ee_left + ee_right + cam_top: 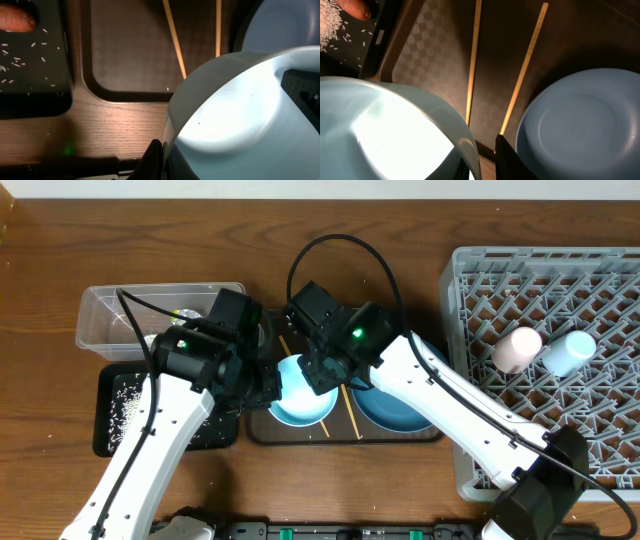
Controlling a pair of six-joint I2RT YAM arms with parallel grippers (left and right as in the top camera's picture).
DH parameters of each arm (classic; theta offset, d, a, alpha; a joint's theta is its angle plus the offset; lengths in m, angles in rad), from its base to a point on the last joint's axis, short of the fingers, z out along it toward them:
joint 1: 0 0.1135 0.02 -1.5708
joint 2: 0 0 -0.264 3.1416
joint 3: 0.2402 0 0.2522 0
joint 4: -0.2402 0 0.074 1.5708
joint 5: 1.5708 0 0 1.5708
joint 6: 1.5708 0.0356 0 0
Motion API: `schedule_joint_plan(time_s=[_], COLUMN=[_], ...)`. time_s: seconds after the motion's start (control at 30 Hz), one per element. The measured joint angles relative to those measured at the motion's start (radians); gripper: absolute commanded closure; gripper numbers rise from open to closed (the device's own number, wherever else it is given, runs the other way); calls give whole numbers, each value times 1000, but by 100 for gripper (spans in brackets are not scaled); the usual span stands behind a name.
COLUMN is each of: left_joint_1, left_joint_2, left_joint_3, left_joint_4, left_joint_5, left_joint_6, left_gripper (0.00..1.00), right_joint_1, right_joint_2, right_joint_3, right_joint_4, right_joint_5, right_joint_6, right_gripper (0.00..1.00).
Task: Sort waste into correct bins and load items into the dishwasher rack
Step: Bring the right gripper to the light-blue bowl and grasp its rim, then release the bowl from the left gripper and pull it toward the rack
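The pale blue bowl [300,400] hangs tilted over the brown serving tray [345,435], between both arms. My left gripper [164,147] is shut on the bowl's [235,110] left rim. My right gripper [487,155] straddles the opposite rim of the bowl [390,130], open, with a gap between the rim and its outer finger [507,160]. The blue plate [395,408] lies on the tray's right side, and two chopsticks [472,65] [525,70] lie on the tray, one under the bowl, the other between bowl and plate. The grey dishwasher rack [610,270] holds a pink cup [515,348] and a light blue cup [568,352].
A clear tub [110,305] stands at the back left. In front of it the black tray [215,430] holds loose rice [130,395] and an orange sausage piece [15,17]. Both arms crowd the tray's left half.
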Motion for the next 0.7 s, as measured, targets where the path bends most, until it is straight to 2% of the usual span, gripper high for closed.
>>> schedule_joint_plan(time_s=[0.27, 0.37, 0.47, 0.6, 0.67, 0.7], left_joint_1=[0, 0, 0, 3, 3, 3], left_joint_2=[0, 0, 0, 2, 2, 2], left_joint_3=[0, 0, 0, 0, 0, 0], left_joint_4=[0, 1, 2, 8, 10, 11], left_joint_5=[-16, -18, -19, -35, -37, -37], left_joint_6=[0, 0, 0, 8, 13, 14], left_gripper=[94, 93, 93, 93, 86, 76], right_joint_1=[0, 0, 0, 6, 6, 6], right_joint_2=[0, 0, 0, -8, -10, -10], right_joint_3=[0, 0, 0, 0, 0, 0], right_joint_4=[30, 35, 30, -1, -3, -5], right_joint_5=[0, 0, -4, -26, -25, -16], right_joint_6=[-2, -2, -3, -13, -13, -13], right_gripper=[81, 86, 99, 99, 99, 99])
